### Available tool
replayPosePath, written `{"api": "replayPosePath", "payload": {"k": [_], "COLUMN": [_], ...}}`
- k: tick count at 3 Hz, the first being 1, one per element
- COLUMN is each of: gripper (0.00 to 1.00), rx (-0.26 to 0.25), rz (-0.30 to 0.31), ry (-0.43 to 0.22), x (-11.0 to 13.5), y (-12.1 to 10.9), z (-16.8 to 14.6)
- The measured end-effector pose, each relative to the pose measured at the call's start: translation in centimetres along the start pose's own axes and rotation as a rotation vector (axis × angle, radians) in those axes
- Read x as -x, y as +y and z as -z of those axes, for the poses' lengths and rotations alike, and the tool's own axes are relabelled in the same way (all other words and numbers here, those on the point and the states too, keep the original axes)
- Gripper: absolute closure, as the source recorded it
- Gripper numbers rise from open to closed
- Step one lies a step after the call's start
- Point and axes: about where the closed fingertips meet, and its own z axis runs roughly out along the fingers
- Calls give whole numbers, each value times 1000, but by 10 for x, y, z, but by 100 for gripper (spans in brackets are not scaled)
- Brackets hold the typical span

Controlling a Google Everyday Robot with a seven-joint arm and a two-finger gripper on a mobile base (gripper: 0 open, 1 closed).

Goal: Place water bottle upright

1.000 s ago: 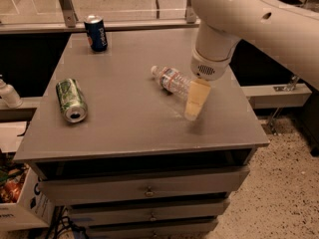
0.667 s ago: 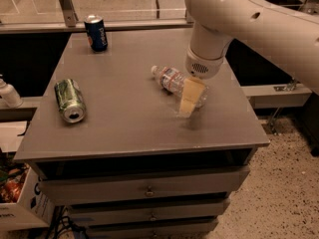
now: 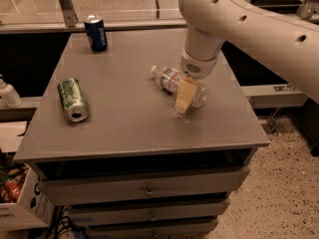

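The water bottle point(image 3: 169, 77) lies on its side right of the middle of the grey cabinet top point(image 3: 129, 128). It is clear and ribbed, with a red and blue banded label, and its white cap points to the far left. My gripper point(image 3: 185, 96) hangs from the big white arm point(image 3: 239, 19) and reaches down over the bottle's base end, with its beige tip close to the cabinet top. The gripper hides part of the bottle's lower half.
A blue drink can point(image 3: 95, 33) stands upright at the far left corner. A green can point(image 3: 73, 99) lies on its side at the left. An opaque white bottle point(image 3: 9, 93) stands off the cabinet at the left edge. A box point(image 3: 15, 198) sits on the floor at the lower left.
My gripper has moved left and a little back, from beside the bottle to over its base end. The bottle and cans have not moved.
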Motion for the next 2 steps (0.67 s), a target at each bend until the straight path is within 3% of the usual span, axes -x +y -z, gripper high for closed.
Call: {"api": "replayPosePath", "payload": {"k": [2], "gripper": [64], "rx": [9], "rz": [-33], "ry": [16], "x": [7], "y": [0], "z": [-8]}}
